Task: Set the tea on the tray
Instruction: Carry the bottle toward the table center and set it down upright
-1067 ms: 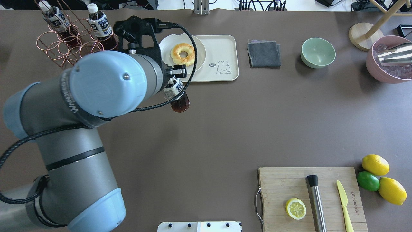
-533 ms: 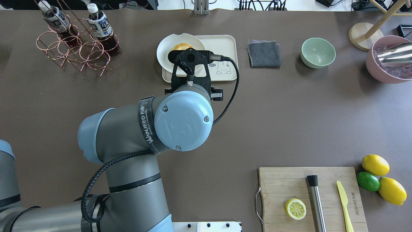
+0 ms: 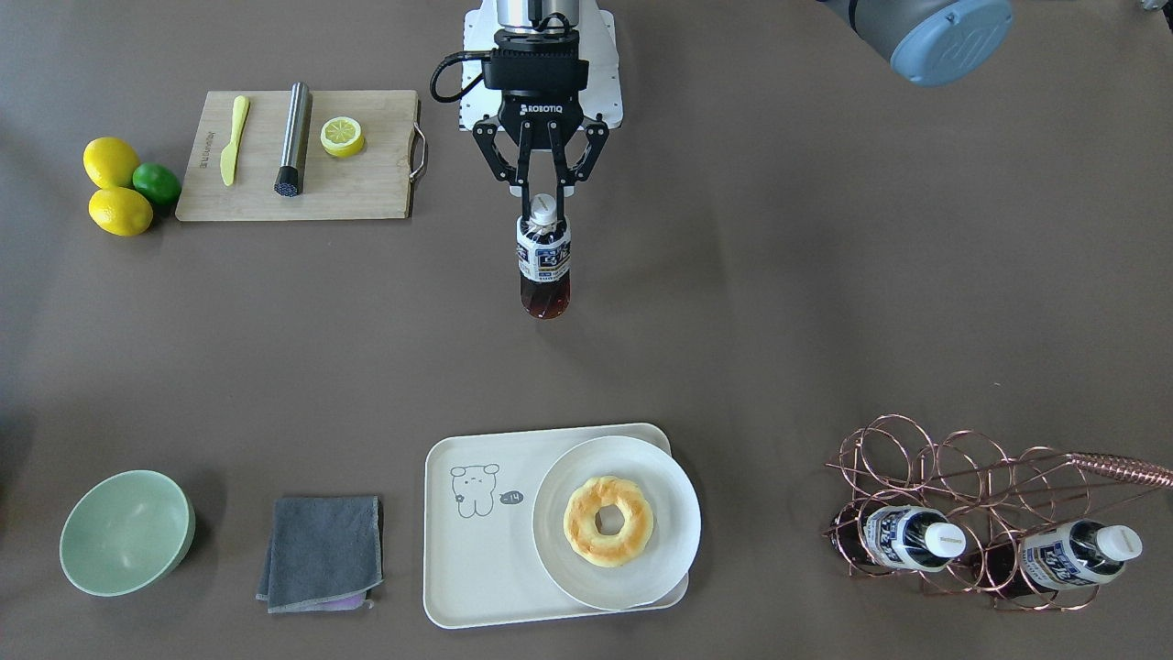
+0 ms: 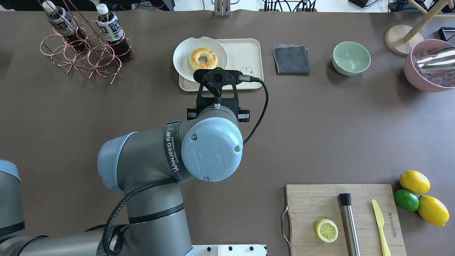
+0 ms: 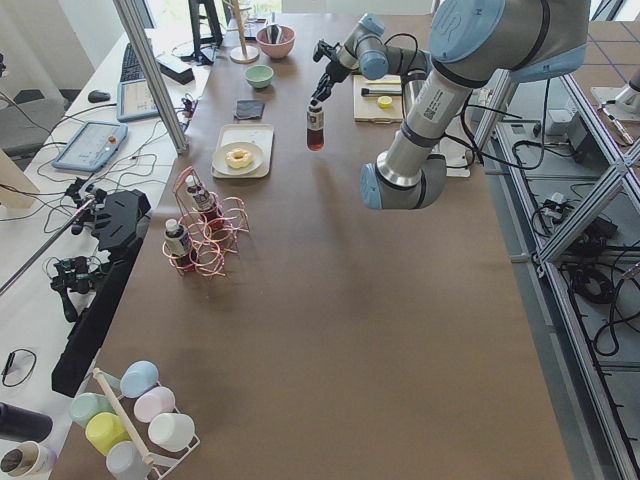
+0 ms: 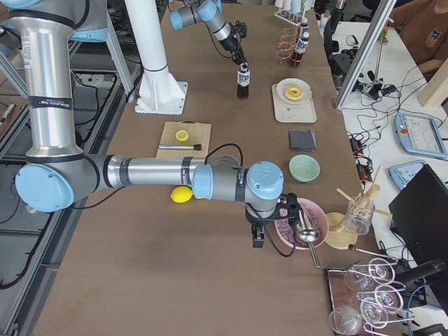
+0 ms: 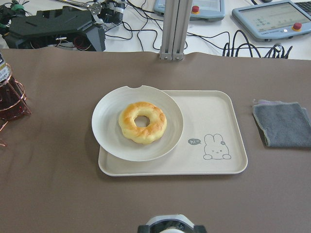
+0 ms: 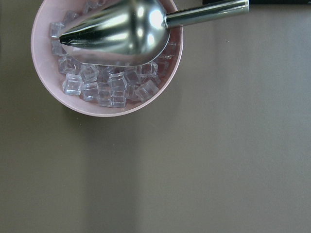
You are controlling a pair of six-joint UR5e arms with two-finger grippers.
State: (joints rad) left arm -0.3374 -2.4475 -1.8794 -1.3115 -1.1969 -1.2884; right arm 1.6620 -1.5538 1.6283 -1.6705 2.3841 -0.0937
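My left gripper point(image 3: 543, 200) is shut on the white cap and neck of the tea point(image 3: 544, 261), a small bottle of reddish-brown liquid with a dark blue and white label. It hangs upright above the bare table, on the robot's side of the tray. In the overhead view my wrist hides the bottle. The cream tray point(image 3: 476, 550) with the line-drawn animal also shows in the overhead view point(image 4: 245, 49) and in the left wrist view point(image 7: 218, 111). My right gripper point(image 6: 262, 234) shows only in the exterior right view, beside a pink bowl; I cannot tell whether it is open or shut.
A white plate point(image 4: 185, 65) with a donut point(image 4: 202, 58) covers the tray's left half. Two more tea bottles stand in a copper rack point(image 4: 85, 57). A grey cloth point(image 4: 291, 58), green bowl point(image 4: 351, 58), pink ice bowl point(image 4: 412, 76) and cutting board point(image 4: 320, 199) lie to the right.
My left arm swung with the bottle from beside the rack to in front of the tray, then drew back a little toward the robot. The bottle stays gripped.
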